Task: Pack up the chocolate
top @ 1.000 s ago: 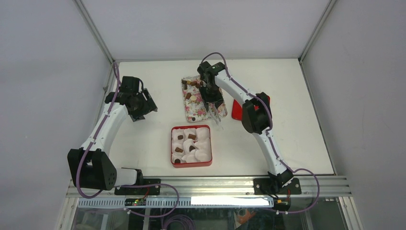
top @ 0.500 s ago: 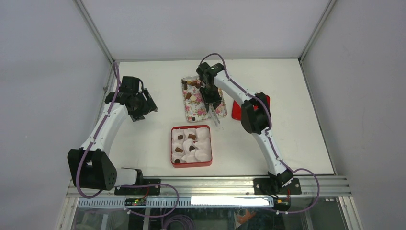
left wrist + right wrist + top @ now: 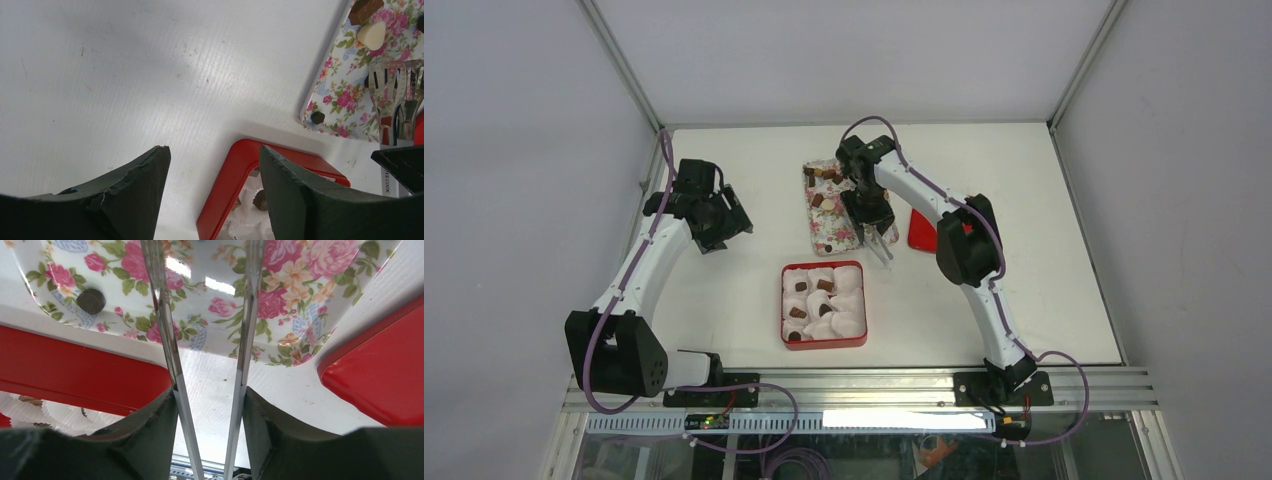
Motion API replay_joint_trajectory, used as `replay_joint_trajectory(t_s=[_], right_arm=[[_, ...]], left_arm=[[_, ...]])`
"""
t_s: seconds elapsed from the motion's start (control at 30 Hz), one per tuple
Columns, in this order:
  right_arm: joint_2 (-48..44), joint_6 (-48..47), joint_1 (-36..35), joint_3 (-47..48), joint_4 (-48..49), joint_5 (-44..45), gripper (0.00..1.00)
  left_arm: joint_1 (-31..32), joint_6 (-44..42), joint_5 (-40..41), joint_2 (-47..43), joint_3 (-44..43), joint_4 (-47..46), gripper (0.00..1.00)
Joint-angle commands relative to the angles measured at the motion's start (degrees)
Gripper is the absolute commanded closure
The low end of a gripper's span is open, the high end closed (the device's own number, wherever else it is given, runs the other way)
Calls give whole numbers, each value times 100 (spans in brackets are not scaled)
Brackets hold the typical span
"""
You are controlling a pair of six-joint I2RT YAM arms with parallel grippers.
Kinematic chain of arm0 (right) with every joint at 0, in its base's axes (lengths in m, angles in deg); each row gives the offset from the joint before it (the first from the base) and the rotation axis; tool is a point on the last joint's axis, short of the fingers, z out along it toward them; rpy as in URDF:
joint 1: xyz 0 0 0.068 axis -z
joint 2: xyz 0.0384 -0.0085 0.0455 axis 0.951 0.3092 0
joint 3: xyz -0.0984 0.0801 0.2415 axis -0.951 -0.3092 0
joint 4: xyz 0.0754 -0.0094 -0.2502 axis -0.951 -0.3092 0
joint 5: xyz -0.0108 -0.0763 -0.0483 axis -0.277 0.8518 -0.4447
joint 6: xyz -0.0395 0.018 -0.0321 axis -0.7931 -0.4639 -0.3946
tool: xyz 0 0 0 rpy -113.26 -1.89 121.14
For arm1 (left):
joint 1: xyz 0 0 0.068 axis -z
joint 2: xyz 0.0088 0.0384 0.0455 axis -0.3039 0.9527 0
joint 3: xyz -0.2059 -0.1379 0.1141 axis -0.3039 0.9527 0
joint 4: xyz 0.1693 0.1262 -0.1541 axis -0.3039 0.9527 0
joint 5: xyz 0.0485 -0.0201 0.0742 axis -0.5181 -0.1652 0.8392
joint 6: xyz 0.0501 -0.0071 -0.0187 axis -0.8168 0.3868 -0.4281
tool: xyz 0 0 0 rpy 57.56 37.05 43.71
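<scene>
Several small chocolates (image 3: 822,176), mostly dark brown and one cream, lie at the far end of a floral tray (image 3: 831,228). A lone dark round piece (image 3: 91,301) sits near the tray's near corner. A red box (image 3: 824,343) holds white paper cups, some with chocolates in them. My right gripper (image 3: 870,206) is part open, holding metal tongs (image 3: 880,240). The tongs' two arms (image 3: 165,340) reach over the tray's near end, spread and empty. My left gripper (image 3: 724,224) is open and empty above the bare table, left of the tray. In its view (image 3: 212,156) the box corner (image 3: 235,170) lies below.
A red lid (image 3: 920,230) lies right of the tray, beside the tongs. The box sits in front of the tray, toward the arm bases. Metal frame posts and grey walls bound the white table.
My right arm has shifted slightly, and the tongs' tips have moved a little toward the arm bases at the tray's near end. The left arm has not moved.
</scene>
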Motion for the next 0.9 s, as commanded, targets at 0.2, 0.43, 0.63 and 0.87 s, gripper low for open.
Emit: replay_joint_trajectory(t_s=[0.2,0.43,0.63,0.87], right_arm=[[-455,-61,-7,-243,-54,215,54],[-786,14,97,-678,91,411,68],[-798,4,98,-716,114,329,88],[-1276,-124,118,-743,204,158,100]], left_arm=[[-60,-46,68,-278,-10,-72,32],[-59,-39,70,-291,31,-68,32],[-58,-36,56,-285,30,-83,32],[-101,68,-156,-312,-24,-79,32]])
